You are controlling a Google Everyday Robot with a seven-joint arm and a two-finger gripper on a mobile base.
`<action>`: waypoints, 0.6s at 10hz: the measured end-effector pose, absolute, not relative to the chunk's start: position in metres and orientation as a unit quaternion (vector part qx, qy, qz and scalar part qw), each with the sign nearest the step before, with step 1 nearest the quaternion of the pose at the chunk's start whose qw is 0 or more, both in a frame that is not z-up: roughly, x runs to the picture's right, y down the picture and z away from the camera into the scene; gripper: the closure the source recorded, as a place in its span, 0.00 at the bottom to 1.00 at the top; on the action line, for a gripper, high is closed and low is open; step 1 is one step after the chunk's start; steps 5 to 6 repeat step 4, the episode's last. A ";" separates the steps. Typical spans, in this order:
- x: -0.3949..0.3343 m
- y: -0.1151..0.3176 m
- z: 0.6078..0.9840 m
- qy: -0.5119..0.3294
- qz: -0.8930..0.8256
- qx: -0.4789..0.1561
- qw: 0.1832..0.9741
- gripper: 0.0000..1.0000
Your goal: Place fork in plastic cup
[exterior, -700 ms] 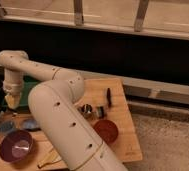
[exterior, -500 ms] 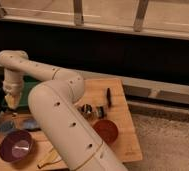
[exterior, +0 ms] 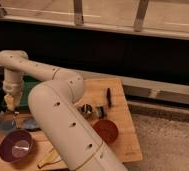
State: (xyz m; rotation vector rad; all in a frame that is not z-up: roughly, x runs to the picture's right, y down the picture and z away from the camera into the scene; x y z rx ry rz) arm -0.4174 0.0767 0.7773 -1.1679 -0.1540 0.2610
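So, arm: we see a thick white arm rise from the near edge, bend over the middle of the table and reach out to the left.
Table: a light wooden top, running from the left edge to right of centre; the arm hides much of it.
Purple bowl: it sits upright at the near left corner, its pale inside showing.
Red dish: this round dish lies near right, just beside the arm.
Green patch: a dark green shape lies far left, behind the arm; we cannot tell what it is.
Cup: a pale bluish round shape stands at the left, just beyond the purple bowl and right under the gripper.
Gripper: it points down at a slant above the cup at the table's left side; we cannot tell whether it is spread or closed.
Metal piece: a small shiny thing lies at mid-table, right of the arm.
Black stick: a short dark object lies far right of centre.
Yellow item: a thin shape at the near edge, beside the arm.
Fork: we cannot pick it out for certain; a thin pale sliver shows between gripper and cup.
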 end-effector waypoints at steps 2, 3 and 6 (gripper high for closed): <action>-0.417 0.076 0.778 -0.072 0.123 -0.549 0.823 0.59; -0.417 0.076 0.778 -0.072 0.123 -0.549 0.823 0.59; -0.416 0.076 0.778 -0.072 0.124 -0.549 0.823 0.59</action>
